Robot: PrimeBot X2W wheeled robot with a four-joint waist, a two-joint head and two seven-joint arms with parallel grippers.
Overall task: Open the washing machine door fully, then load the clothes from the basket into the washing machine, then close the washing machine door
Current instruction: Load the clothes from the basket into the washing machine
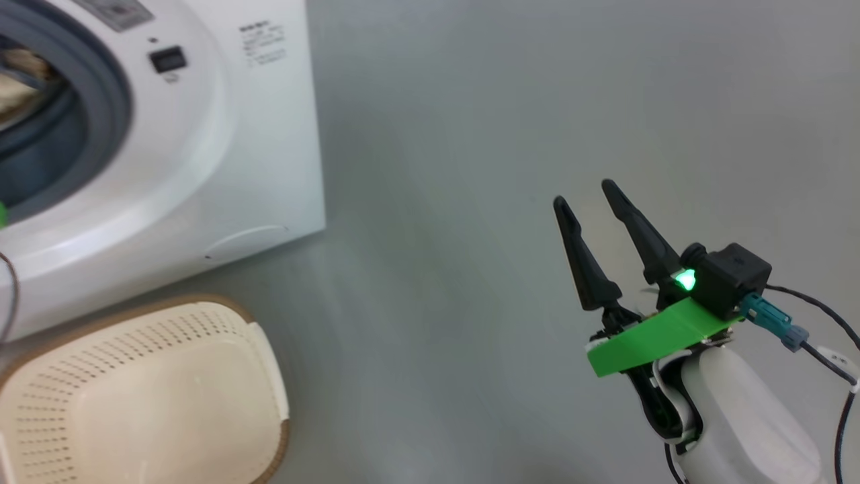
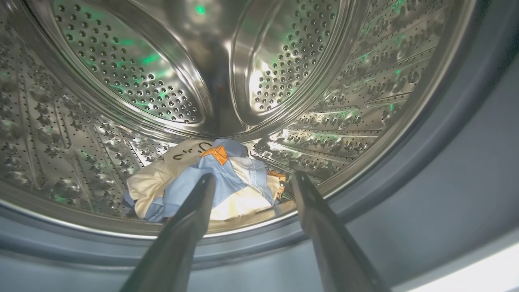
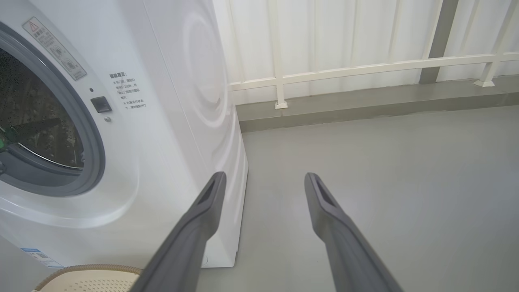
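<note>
The white washing machine (image 1: 201,154) stands at the upper left of the head view, its grey-blue gasket (image 1: 107,94) ringing the open mouth. In the left wrist view my left gripper (image 2: 253,178) is open at the mouth of the steel drum (image 2: 134,77), with nothing between its fingers. The clothes (image 2: 202,182), blue bear-print fabric with a cream piece, lie at the drum's bottom just beyond the fingertips. The cream basket (image 1: 141,396) sits on the floor before the machine, and no garment shows inside it. My right gripper (image 1: 583,195) hangs open over bare floor. The door is out of view.
Grey floor (image 1: 504,134) spreads to the right of the machine. A white railing and wall (image 3: 365,65) run behind a low kerb in the right wrist view. The basket rim (image 3: 81,269) touches that view's bottom edge, beside the machine's blue label (image 3: 38,255).
</note>
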